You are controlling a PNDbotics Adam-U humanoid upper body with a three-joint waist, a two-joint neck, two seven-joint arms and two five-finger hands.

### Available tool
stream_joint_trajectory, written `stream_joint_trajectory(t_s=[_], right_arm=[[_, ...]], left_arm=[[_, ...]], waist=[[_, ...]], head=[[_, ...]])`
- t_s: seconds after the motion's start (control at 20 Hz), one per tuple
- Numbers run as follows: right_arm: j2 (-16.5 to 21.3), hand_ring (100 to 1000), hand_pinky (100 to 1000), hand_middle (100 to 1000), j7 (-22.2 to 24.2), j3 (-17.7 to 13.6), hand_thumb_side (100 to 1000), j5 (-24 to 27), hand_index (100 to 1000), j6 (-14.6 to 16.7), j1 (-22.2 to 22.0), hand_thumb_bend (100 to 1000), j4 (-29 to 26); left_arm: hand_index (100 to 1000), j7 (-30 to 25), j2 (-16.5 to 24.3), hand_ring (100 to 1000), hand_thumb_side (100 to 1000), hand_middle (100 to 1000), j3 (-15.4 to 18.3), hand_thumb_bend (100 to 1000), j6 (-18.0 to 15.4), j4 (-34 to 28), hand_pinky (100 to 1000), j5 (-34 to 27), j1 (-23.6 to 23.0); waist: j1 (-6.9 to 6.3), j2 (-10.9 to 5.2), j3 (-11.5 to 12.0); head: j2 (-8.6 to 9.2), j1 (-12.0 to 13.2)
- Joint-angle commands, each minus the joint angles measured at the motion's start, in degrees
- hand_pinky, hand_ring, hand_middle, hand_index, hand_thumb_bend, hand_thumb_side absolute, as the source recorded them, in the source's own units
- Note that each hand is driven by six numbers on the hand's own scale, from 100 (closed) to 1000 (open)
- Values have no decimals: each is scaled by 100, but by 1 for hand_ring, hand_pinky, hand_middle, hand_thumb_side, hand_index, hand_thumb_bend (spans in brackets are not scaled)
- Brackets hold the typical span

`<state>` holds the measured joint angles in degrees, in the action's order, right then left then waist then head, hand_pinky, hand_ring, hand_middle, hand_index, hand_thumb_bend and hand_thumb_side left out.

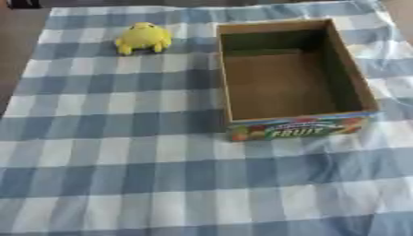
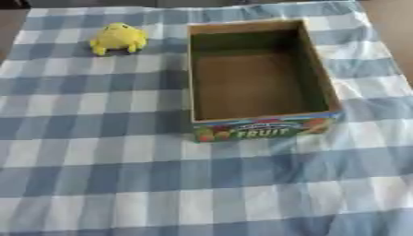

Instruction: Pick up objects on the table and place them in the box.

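Observation:
A yellow plush toy (image 1: 143,38) sits on the checked cloth at the far left, a short way left of the box. The open cardboard box (image 1: 357,82), with a colourful "FRUIT" label on its near wall, stands right of centre, and its brown floor is bare. Neither of my hands shows in either view.
A blue and white checked cloth (image 1: 121,161) covers the table. Its left edge and the brown table surface (image 1: 12,50) show at the far left, and the cloth's right edge shows at the upper right.

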<state>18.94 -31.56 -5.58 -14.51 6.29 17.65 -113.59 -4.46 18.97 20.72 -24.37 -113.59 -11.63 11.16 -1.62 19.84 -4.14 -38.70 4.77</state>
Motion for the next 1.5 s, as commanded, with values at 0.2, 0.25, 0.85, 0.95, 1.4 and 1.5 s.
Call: stream_joint_trajectory(t_s=[0.2, 0.25, 0.85, 0.95, 1.4, 1.5], right_arm=[[153, 869, 911, 673, 20, -11, 722, 26, 838, -3, 29, 100, -100], [160, 870, 911, 673, 24, -8, 723, 25, 838, -4, 28, 100, -100], [193, 871, 912, 672, 123, 83, 722, 54, 837, -21, 27, 100, -100], [195, 871, 912, 672, 151, 105, 722, 65, 837, -22, 34, 100, -100], [243, 872, 914, 672, 260, 188, 722, 108, 838, -4, 70, 100, -100], [252, 872, 914, 672, 280, 203, 723, 116, 838, -1, 83, 100, -100]], left_arm=[[947, 286, 785, 793, 610, 818, 5, 100, 243, -96, 635, 862, 428], [945, 323, 970, 793, 585, 803, -7, 100, 256, -38, 639, 1110, 565], [950, -356, 2622, 792, 482, 732, -810, 100, -944, 2521, 696, 3299, 2162], [954, -320, 2787, 790, 492, 729, -915, 100, -1275, 3121, 702, 3530, 2435], [957, -480, 2844, 811, 505, 749, -1373, 100, -2252, 4964, 744, 5063, 3591], [960, -607, 2790, 821, 497, 755, -1429, 100, -2353, 5248, 761, 5392, 3802]], waist=[[-15, -79, 27], [-24, -81, 26], [-52, -60, -108], [-58, -62, -144], [-140, -35, -288], [-166, -18, -313]], head=[[57, 15], [53, 11], [87, -154], [86, -156], [218, -49], [252, -25]])
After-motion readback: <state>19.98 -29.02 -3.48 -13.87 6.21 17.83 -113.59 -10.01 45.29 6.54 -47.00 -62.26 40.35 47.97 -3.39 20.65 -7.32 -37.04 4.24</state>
